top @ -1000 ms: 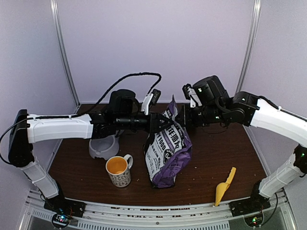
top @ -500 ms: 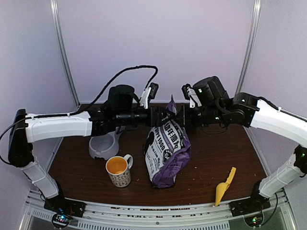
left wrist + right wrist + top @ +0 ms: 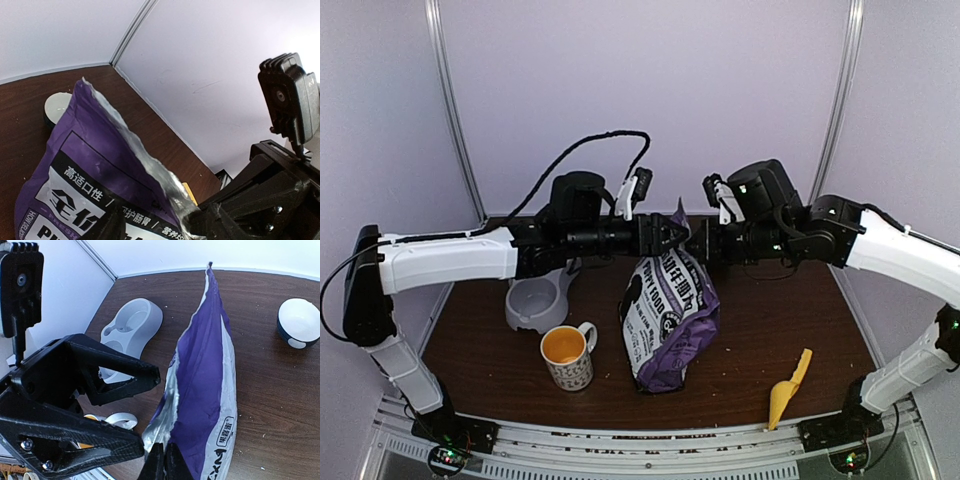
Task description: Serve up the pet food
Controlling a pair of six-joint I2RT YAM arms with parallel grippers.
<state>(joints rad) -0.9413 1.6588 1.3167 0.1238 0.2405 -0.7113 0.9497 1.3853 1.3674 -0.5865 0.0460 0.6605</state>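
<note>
Pet food bag (image 3: 667, 320), purple with a white label band, stands upright near the middle of the dark wooden worktop (image 3: 770, 320), its torn silver-lined top pulled upward. No kibble shows at its mouth. The right pincer (image 3: 162, 462) is clenched on the top edge of the bag, with the foil rim pinched between its two fingers. The left pincer (image 3: 670, 234) faces it from the other side at the same height, released, with its fingers spread wide just beside the bag's rim. A grey double feeder (image 3: 535, 300) sits left of the bag, and an orange-lined patterned mug (image 3: 567, 355) stands just in front of the feeder. A small white bowl (image 3: 299, 322) lies behind the bag. A yellow scoop (image 3: 788, 390) rests well apart, near the right front edge.
</note>
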